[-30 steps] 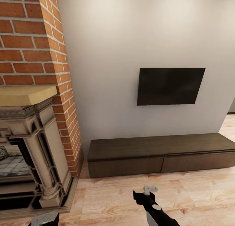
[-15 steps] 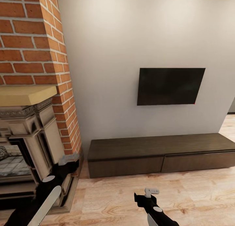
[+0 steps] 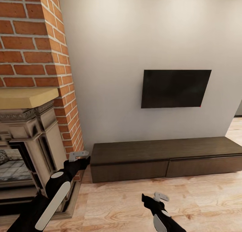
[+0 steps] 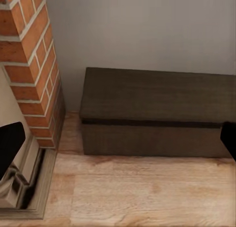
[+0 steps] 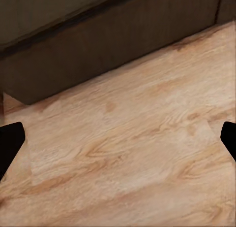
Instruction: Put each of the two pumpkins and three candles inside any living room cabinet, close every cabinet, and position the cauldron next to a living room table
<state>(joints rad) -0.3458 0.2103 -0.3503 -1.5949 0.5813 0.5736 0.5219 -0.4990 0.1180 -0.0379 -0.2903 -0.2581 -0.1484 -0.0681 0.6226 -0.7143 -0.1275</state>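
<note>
Approach step: both drawers of the cabinet (image 3: 161, 158) look shut. Left end effector (image 3: 79, 155) beside its left end, right end effector (image 3: 160, 196) before it (both apart, empty). Next, probably open a drawer.

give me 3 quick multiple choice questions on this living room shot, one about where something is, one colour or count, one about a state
1. Where does the cabinet stand?
A. on the floor below the wall screen
B. inside the fireplace
C. on top of the mantel

2. How many drawer fronts show on the cabinet in the head view?
A. one
B. two
C. five

3. What state are the cabinet's drawers in?
A. all closed
B. one pulled fully out
C. both removed

Answers:
1. A: the long dark unit sits on the wood floor against the wall, directly under the black screen.
2. B: a single vertical seam splits the front into two flat panels.
3. A: both fronts lie flush and no pale interior shows; the left claw and right claw both hang open and empty, short of the cabinet.
</note>
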